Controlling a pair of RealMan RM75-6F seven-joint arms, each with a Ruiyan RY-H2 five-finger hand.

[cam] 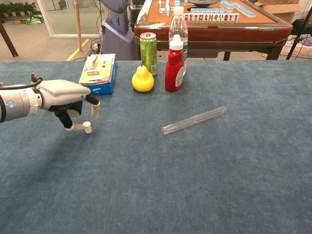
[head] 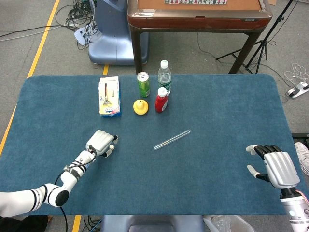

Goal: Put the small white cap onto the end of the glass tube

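Observation:
The small white cap [cam: 87,127] stands on the blue table cloth at the left. My left hand [cam: 66,100] hovers over it. The thumb tip touches the cap's left side and a finger [cam: 95,110] hangs just above and to its right, so the cap sits between them on the cloth and is not lifted. In the head view the cap shows among the left hand's fingertips. The glass tube [cam: 194,120] lies slanted mid-table [head: 172,139], well right of the cap. My right hand [head: 276,167] hovers near the right front edge with its fingers spread and nothing in it.
At the back stand a blue box [cam: 99,74], a green can [cam: 148,46], a yellow pear [cam: 142,79], a red sauce bottle [cam: 174,63] and a water bottle [cam: 178,24]. A wooden mahjong table [head: 198,17] stands beyond the far edge.

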